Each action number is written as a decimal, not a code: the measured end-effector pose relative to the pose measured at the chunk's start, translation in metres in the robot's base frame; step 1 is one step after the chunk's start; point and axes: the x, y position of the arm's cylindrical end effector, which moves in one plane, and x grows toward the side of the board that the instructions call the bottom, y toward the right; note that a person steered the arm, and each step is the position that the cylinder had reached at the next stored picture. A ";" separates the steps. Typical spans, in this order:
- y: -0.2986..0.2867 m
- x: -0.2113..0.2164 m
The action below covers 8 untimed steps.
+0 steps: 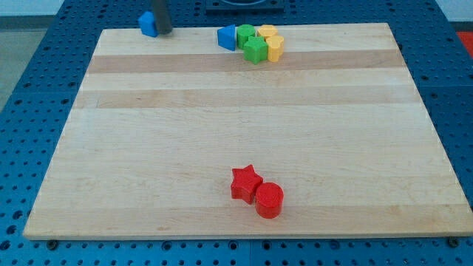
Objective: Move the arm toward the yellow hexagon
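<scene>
**Rod at the board's far left edge, hexagon in the top cluster**

The wooden board (pixel 244 133) fills the view. The dark rod stands upright at the board's top edge, left of centre, its tip (pixel 162 32) touching or just beside a blue block (pixel 148 24); it carries no jaws. Well to the right along the board's top edge cluster a blue block (pixel 227 37), green blocks (pixel 255 50) (pixel 244 34), and two yellow ones; which is the yellow hexagon (pixel 276 49) is unclear, probably the farther. Near the board's bottom edge sit a red star (pixel 245 182) and red cylinder (pixel 269 199), touching.
</scene>
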 end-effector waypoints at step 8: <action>0.094 0.158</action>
